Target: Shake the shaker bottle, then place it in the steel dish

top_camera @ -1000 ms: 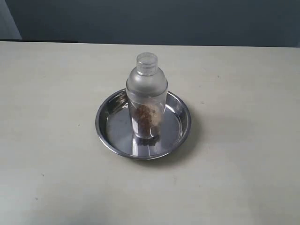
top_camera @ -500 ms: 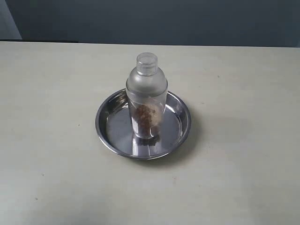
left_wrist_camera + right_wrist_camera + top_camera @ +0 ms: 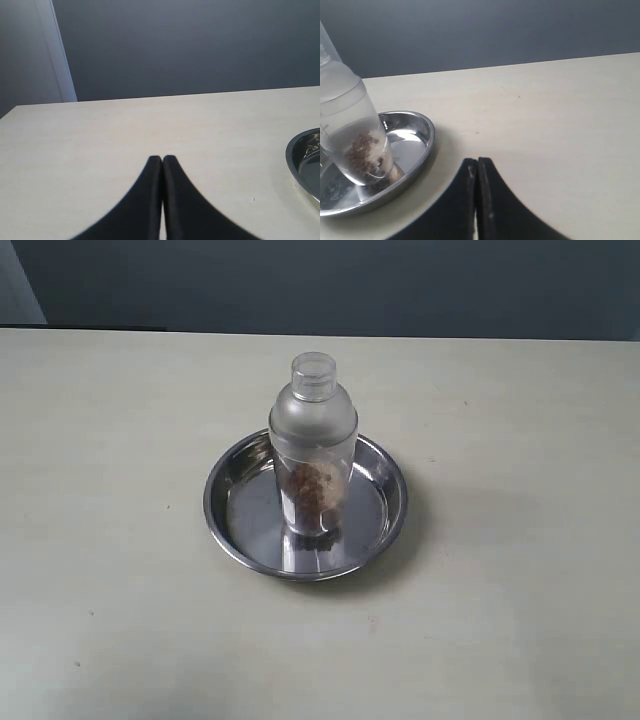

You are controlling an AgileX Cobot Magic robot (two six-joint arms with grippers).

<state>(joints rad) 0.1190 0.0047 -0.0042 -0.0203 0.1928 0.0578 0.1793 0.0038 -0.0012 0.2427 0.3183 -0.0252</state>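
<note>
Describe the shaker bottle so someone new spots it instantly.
Start at the pale table; near its middle sits a round, shiny steel dish. Standing upright inside it is the shaker bottle: frosted clear plastic, domed shoulder, small round cap, brown granules at the bottom, the only tall, see-through thing.

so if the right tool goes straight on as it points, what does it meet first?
Looks free: ahead of the shut right tool is only bare tabletop to its far edge. The steel dish holding the shaker bottle sits off that line. Pitch is unclear; it might graze the tabletop.
</note>
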